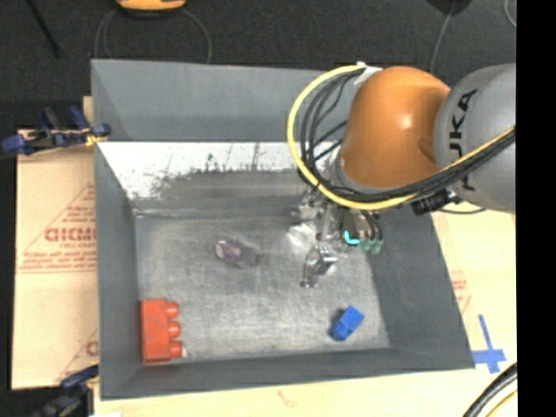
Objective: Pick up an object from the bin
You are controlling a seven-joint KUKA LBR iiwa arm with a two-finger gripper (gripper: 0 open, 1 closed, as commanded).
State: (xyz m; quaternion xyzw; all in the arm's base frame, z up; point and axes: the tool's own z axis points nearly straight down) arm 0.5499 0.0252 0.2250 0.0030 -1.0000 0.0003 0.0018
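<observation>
The gripper (pixel 316 266) hangs low over a bare patch of the bin (pixel 115 259), open or closed I cannot tell, with the small blue block (pixel 346 323) nearest, toward the front wall and slightly right, and a greyish-purple lump (pixel 236 252) farther left

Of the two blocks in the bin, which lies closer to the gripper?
The small blue block, near the gripper at lower right; the larger red block sits far off at lower left.
</observation>
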